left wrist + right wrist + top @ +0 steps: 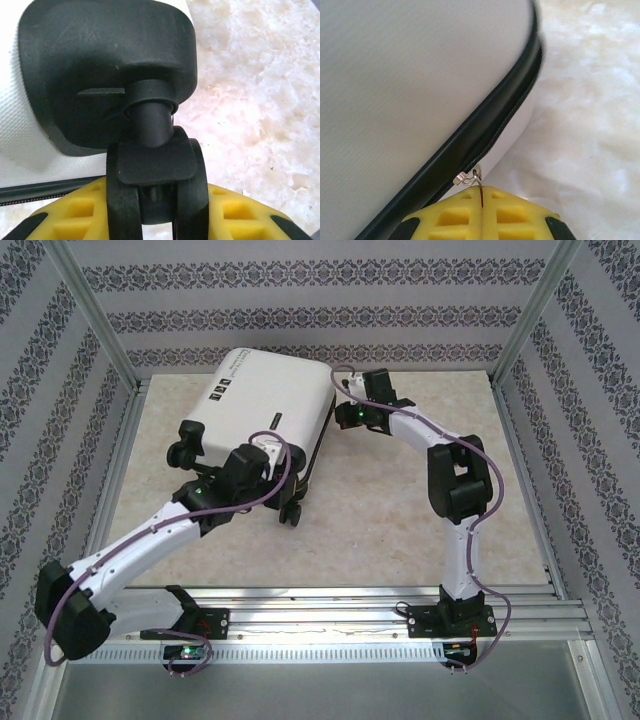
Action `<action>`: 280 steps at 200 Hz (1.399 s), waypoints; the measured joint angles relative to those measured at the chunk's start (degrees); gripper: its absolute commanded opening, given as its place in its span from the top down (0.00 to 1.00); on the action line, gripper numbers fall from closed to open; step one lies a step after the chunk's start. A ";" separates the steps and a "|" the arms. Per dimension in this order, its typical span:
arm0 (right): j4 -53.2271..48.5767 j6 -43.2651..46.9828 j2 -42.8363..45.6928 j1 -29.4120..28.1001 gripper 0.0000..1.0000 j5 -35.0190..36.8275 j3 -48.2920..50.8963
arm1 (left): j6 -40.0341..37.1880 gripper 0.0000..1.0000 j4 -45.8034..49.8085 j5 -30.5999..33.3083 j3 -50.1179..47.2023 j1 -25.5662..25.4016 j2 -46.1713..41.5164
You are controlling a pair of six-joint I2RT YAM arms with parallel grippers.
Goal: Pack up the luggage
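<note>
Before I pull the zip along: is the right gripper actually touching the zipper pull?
Touching. The right wrist view shows the right gripper shut, with the zipper pull pinched between its yellow fingers.

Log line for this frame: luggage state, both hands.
luggage: halves together, lying flat | left hand: gripping caster wheel | right hand: shut on zipper pull

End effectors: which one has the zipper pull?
The right end effector, shut on the small metal zipper pull at the black seam of the luggage; the left end effector grips a black caster wheel instead.
</note>
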State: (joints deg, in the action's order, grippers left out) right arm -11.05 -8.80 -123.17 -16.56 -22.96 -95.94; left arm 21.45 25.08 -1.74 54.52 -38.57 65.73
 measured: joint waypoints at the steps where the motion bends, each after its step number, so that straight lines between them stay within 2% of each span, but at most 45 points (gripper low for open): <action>1: -0.02 0.00 -0.04 0.02 1.00 0.00 -0.07 | 0.02 0.98 -0.09 0.02 -0.31 0.00 -0.31; 12: -0.20 0.02 -0.50 0.70 1.00 -0.09 -0.72 | 0.31 0.95 -0.50 -0.15 -2.45 -0.07 -2.95; 41: -0.87 0.04 -0.55 1.42 1.00 -0.66 -0.74 | 1.22 0.77 -0.81 0.42 -7.10 -0.07 -9.20; 68: -0.02 0.04 -0.17 1.42 1.00 -1.11 0.48 | 2.10 0.75 -2.03 0.83 -9.22 0.48 -11.37; 89: 1.73 0.02 1.16 1.40 1.00 -1.07 2.84 | 2.99 0.77 -3.78 -0.37 -10.69 2.32 -12.09; 108: 2.75 0.02 1.73 1.40 1.00 -1.05 3.87 | 3.23 0.84 -4.42 -0.96 -11.54 3.93 -12.74; 129: 3.82 0.02 1.77 1.40 1.00 -1.03 4.42 | 3.80 0.91 -7.15 -5.44 -14.10 8.52 -14.32; 161: 4.07 0.02 1.75 1.31 1.00 -0.59 4.42 | 3.93 0.96 -9.53 -8.02 -16.33 13.18 -16.04; 244: -3.78 -0.04 -2.60 1.33 1.00 0.70 -5.05 | 3.91 0.99 -10.78 -11.21 -17.18 15.06 -16.33; 260: -3.98 -0.04 -2.60 1.33 1.00 0.68 -5.11 | 3.91 0.94 -10.78 -11.15 -17.27 15.21 -16.61; 280: -3.28 -0.02 -2.38 1.29 1.00 0.31 -4.22 | 3.82 0.92 -10.56 -12.31 -17.62 17.31 -17.22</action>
State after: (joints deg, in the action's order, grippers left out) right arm -14.33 -8.82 -125.56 -15.27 -22.65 -100.16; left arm 25.28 14.52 -14.04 36.91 -21.26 48.51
